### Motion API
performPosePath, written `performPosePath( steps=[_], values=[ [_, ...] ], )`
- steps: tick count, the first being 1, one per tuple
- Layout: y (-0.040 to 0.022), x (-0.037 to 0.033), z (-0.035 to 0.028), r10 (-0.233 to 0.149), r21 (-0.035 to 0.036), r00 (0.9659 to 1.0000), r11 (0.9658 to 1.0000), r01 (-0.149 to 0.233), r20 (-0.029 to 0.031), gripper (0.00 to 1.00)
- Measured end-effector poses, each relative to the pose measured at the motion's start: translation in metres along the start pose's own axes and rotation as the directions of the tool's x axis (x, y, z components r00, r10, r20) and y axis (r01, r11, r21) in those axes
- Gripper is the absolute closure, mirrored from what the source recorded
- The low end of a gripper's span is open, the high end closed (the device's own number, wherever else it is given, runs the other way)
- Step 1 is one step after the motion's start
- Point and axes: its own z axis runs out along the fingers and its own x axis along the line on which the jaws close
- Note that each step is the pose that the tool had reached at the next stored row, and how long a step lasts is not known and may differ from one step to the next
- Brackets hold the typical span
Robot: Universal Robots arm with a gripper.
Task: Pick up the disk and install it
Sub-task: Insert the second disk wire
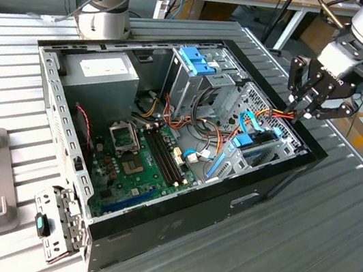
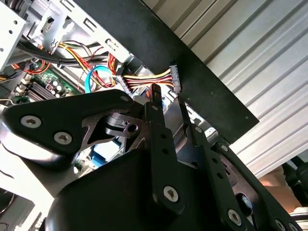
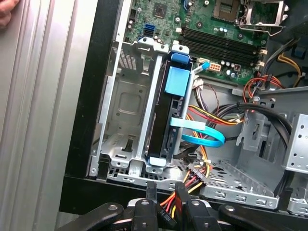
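Here the gripper point(image 1: 308, 109) hangs over the far corner of the open computer case point(image 1: 174, 228), on the exterior view's right

Its black fingers point(image 3: 182, 197) stand close together, empty, near a black power connector point(image 2: 174, 77) on red, yellow and black wires point(image 2: 144, 77) at the case's black edge. The disk point(image 3: 169, 118) sits on edge in the inner slot of the metal drive bay point(image 3: 126, 110), with blue rails on its ends, just beside a flat blue cable point(image 3: 204, 137); the neighbouring slot is bare metal

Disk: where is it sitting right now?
In the first wrist view the disk stands on edge in the drive cage near the case's black wall, with a blue cable on its other side.
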Motion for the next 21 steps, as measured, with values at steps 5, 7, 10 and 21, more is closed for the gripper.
performPosePath(
  steps=[5,7,10,21],
  values=[
    [-0.0052,0.001,0.0,-0.043,-0.0051,0.9991,0.9991,0.043,0.0026,0.7],
    [-0.0055,0.0011,0.0002,-0.089,-0.007,0.996,0.996,0.089,0.0048,0.7],
    [-0.0056,0.0012,0.0005,-0.144,-0.0093,0.9895,0.9895,0.144,0.0077,0.7],
    [-0.014,0.003,0.0014,-0.322,-0.0154,0.9466,0.9465,0.322,0.0178,0.7]
  ],
)
